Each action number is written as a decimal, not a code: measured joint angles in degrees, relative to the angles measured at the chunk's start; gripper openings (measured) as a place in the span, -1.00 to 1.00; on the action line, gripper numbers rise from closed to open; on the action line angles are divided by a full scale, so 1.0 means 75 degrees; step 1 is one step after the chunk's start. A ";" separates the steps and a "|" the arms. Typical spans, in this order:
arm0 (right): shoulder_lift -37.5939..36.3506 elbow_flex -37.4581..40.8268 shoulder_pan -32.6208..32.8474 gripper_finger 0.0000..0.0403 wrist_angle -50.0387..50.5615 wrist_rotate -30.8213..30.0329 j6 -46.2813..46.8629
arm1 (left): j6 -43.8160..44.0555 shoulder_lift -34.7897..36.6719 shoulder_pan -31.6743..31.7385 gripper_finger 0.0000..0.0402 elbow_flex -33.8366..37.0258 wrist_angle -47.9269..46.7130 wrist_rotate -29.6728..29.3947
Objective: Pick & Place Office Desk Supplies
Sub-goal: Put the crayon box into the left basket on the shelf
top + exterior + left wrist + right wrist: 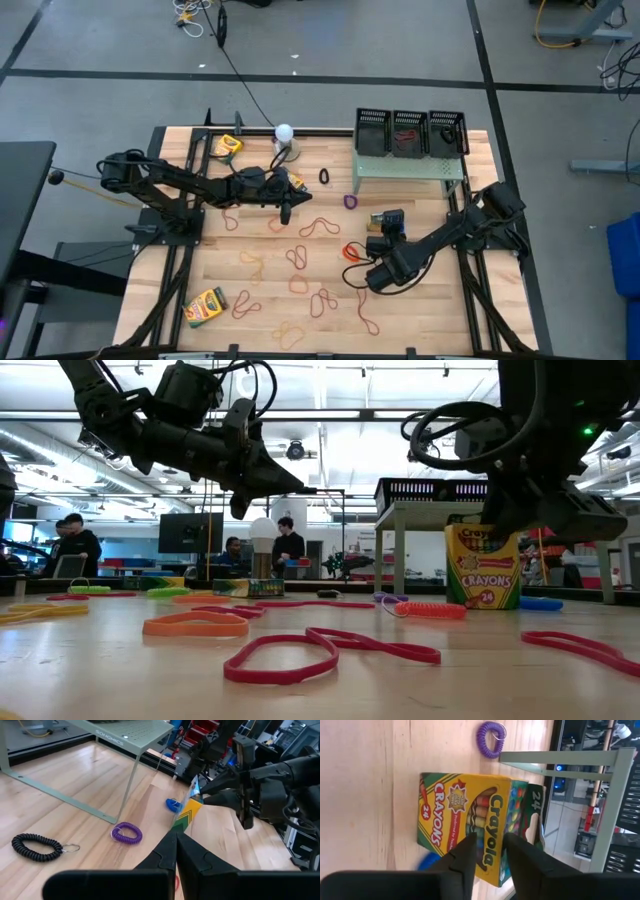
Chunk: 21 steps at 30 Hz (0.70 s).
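Right gripper [487, 857] sits just before the upright crayon box [470, 827] on the right half of the tabletop [180, 270], near the pale green riser [408, 166]. Its two fingers [465, 855] are parted by a narrow gap and aimed at the box's printed face; the gap looks too narrow to straddle the box, and no contact shows, so nothing is held.

Left gripper [176, 851] hangs above the middle of the tabletop with its fingers pressed together, empty.

Box judged light, thin card, stiff along edges but crushable on the broad faces; glossy print may slip. Best hold: across the narrow sides, low to mid height (standing on end, it looks easy to tip).

Rubber-band loops [300, 258] scattered over the front half: limp, flat, hard to pinch off wood. Purple coil [491, 739] lies near the riser leg. Black baskets [410, 131] line the far edge atop the riser. Three more boxes: far-left corner [229, 145], front-left corner [206, 306], and by the lamp, partly under the left gripper.
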<state>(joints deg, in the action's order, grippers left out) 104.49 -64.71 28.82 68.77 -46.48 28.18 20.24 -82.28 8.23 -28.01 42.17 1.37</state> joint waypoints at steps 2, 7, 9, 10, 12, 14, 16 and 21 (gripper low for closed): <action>-0.0059 0.0000 0.0000 -0.38 0.0000 0.0070 0.0005 | -0.0001 0.0000 0.0000 -0.95 0.0000 0.0000 0.0000; -0.0439 0.0003 0.0000 -0.26 -0.0006 0.0140 -0.0003 | -0.0007 0.0000 0.0000 -0.95 0.0000 0.0000 -0.0002; -0.0621 0.0003 0.0014 -0.22 -0.0003 0.0162 -0.0011 | -0.0014 0.0000 0.0000 -0.95 0.0000 0.0000 -0.0003; -0.0723 0.0006 0.0031 -0.21 -0.0006 0.0189 -0.0020 | -0.0024 0.0002 0.0000 -0.95 0.0000 0.0000 -0.0003; -0.0905 0.0006 0.0050 -0.19 -0.0021 0.0207 -0.0060 | -0.0034 0.0000 0.0000 -0.95 0.0000 0.0000 -0.0003; -0.1086 0.0006 0.0094 -0.18 -0.0038 0.0262 -0.0053 | -0.0042 0.0000 0.0000 -0.95 0.0000 0.0002 -0.0003; -0.1308 0.0007 0.0135 -0.18 -0.0064 0.0306 -0.0051 | -0.0042 0.0001 0.0000 -0.95 0.0000 0.0000 -0.0006; -0.2112 0.0009 0.0118 -0.18 -0.0108 0.0756 0.0496 | -0.0045 0.0002 0.0000 -0.95 0.0000 0.0002 -0.0006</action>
<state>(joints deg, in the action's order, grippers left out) 88.65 -64.64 29.70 67.96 -40.81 31.90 19.90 -82.27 8.23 -28.01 42.19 1.32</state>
